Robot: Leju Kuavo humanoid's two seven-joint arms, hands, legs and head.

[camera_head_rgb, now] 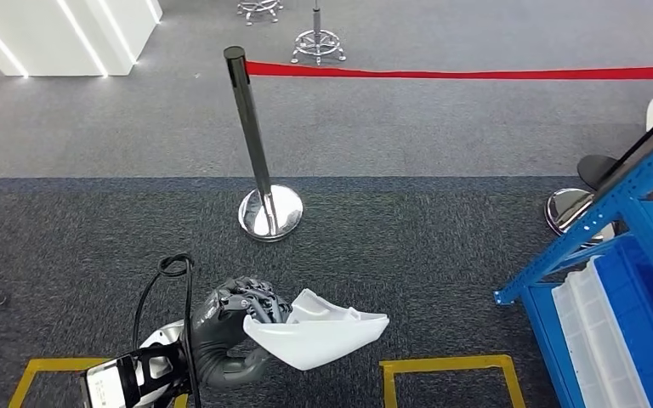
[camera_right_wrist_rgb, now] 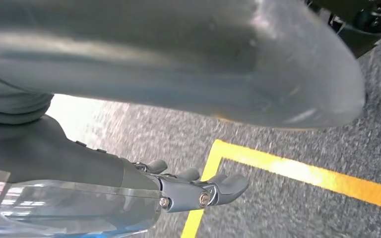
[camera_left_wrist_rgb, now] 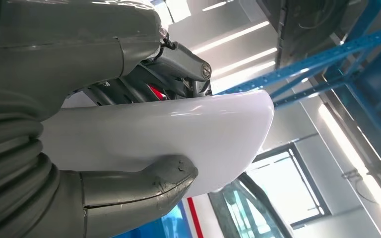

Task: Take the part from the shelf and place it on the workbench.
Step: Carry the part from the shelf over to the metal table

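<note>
White plastic part [camera_head_rgb: 319, 338] gripped between thumb and fingers of left hand [camera_head_rgb: 236, 316], carried beyond blue shelf [camera_head_rgb: 612, 280] over carpet; right hand [camera_right_wrist_rgb: 198, 187] hanging empty, fingers loosely apart; next, probably finding workbench.

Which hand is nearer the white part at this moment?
Left. The left hand grips the white part, thumb under it and fingers over it. The right hand hangs over the carpet by the yellow floor line, holding nothing, apart from the part.
</note>
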